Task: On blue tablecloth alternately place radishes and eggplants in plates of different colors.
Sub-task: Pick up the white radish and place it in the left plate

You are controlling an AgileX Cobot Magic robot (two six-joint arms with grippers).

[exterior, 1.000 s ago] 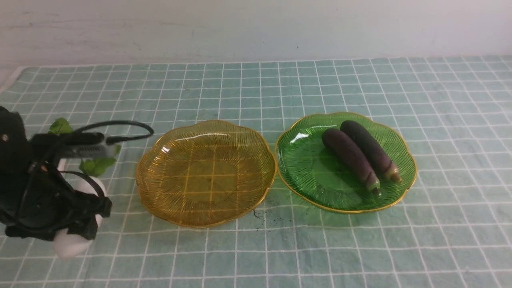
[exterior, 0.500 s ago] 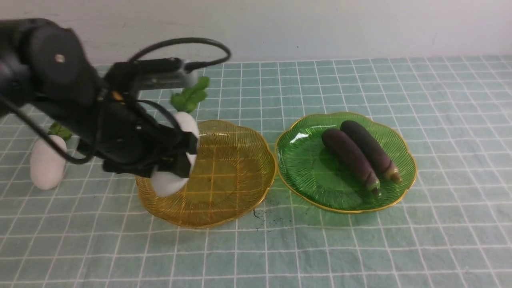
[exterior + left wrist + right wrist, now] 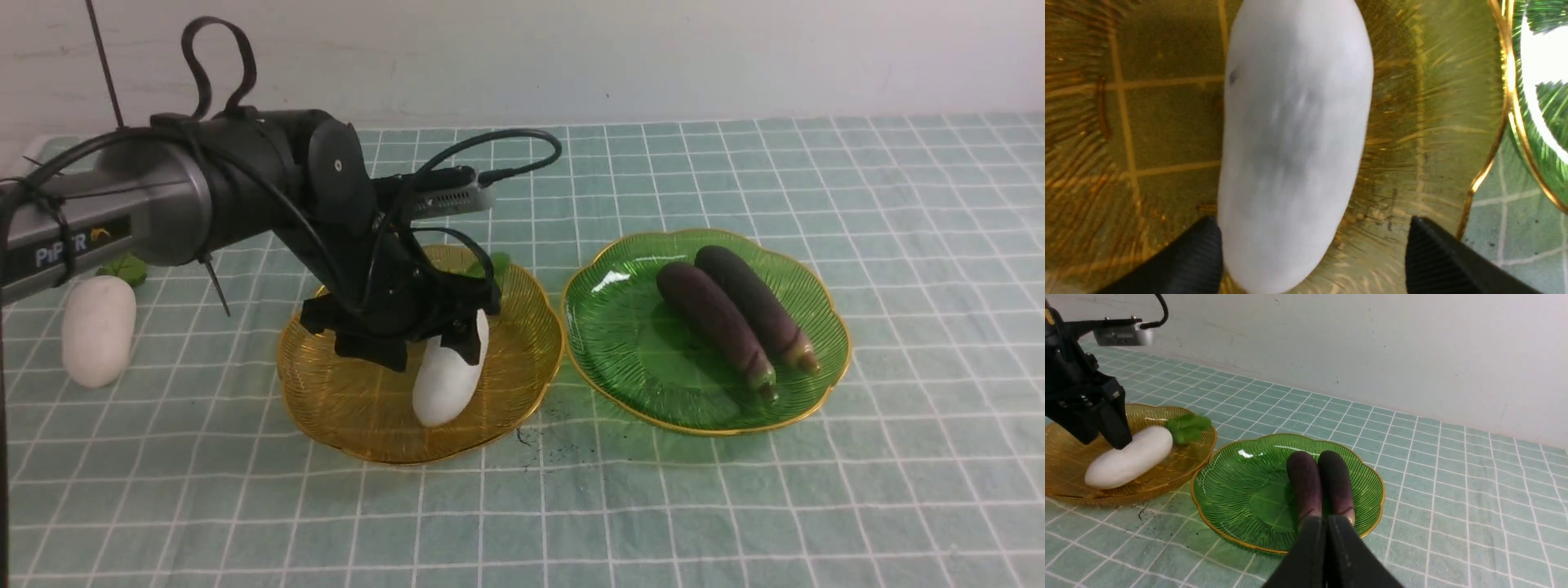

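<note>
The left gripper is hovering low over the amber-yellow translucent ribbed plate, its jaws standing apart around a smooth white oblong toy radish that is lying inside the plate with its green leaves pointing at the far rim. In the left wrist view one finger is touching the radish's side while the other is sitting clear. The step is probably best finished by lifting straight up with the jaws wide, so the touching finger is not rolling the radish toward the rim. A second white radish is waiting on the pale blue-green checked tablecloth, well left of the plate. Two dark purple glossy eggplants are lying together in the green ribbed plate, while the right gripper is hanging closed and empty away from the plate.
</note>
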